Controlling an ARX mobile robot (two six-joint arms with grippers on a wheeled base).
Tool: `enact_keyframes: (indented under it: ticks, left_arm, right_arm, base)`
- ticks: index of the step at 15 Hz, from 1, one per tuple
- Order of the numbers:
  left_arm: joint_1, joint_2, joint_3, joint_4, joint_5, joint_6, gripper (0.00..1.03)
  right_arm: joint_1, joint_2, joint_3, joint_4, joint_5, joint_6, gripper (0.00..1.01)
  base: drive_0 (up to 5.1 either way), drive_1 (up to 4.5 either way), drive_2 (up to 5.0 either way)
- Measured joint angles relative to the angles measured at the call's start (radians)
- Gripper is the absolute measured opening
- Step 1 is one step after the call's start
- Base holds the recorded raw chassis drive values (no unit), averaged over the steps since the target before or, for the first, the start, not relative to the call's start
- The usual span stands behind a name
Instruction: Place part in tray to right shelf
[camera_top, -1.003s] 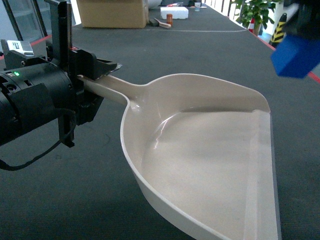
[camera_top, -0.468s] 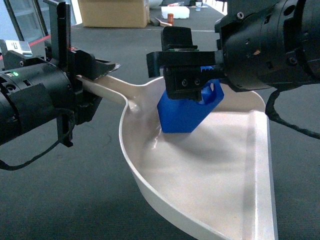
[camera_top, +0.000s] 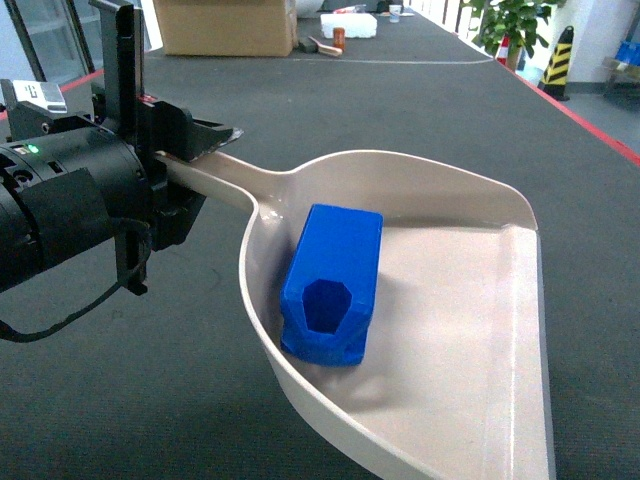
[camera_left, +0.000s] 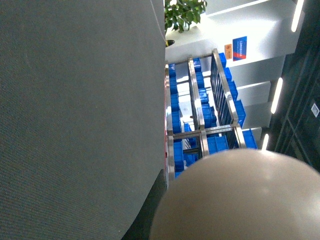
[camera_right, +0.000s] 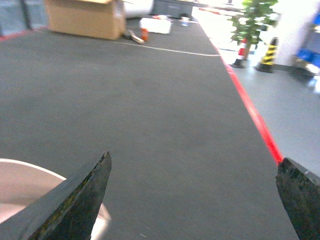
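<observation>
1. Half a second on, the right arm has left the head view and the part (camera_top: 333, 283), which hung in its jaws over the scoop, now lies free inside the tray (camera_top: 480, 190).
2. Lying left of centre in the tray's bowl, close against the curved left rim, the part rests on its side with its long axis running up and slightly right, toward the tray's far rim; its hexagonal hollow faces the lower edge of the frame.
3. At mid-left of the head view, the left gripper (camera_top: 190, 150) has its jaws clamped on the tray's handle (camera_top: 225, 178), making it the nearer arm and the one carrying the load.
4. Seen from its own wrist camera, the right gripper (camera_right: 200, 200) has jaws wide apart and empty, over the dark table top.
5. Beyond the tray's underside in the left wrist view stands the right shelf (camera_left: 200, 120) with blue crates (camera_left: 216, 145), well apart from the tray; the carry there looks not yet done.
</observation>
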Motion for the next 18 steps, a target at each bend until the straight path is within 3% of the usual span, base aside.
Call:
enact_keyframes:
  ticks: [1, 3, 4, 7, 18]
  left_arm:
    - [0.000, 0.000, 0.000, 0.001, 0.000, -0.001, 0.15]
    - [0.000, 0.000, 0.000, 0.001, -0.001, -0.001, 0.15]
    - [0.000, 0.000, 0.000, 0.001, 0.000, -0.001, 0.15]
    - [-0.001, -0.001, 0.000, 0.001, 0.002, -0.001, 0.15]
    - [0.001, -0.001, 0.000, 0.002, -0.006, 0.000, 0.15]
  right_arm:
    - [-0.071, -0.028, -0.120, 0.146, 0.042, -0.079, 0.98]
    - [-0.210, -0.025, -0.366, 0.444, 0.062, -0.184, 0.98]
    - [-0.249, -0.062, -0.443, 0.500, 0.020, -0.204, 0.98]
    - [-0.251, -0.091, -0.447, 0.512, -0.006, -0.225, 0.98]
    - [-0.251, -0.092, -0.446, 0.518, -0.010, -0.225, 0.98]
  base:
    - [0.0, 0.00, 0.0]
    - [0.0, 0.00, 0.0]
    - [0.0, 0.00, 0.0]
    - [0.0, 0.00, 0.0]
    - [0.0, 0.00, 0.0]
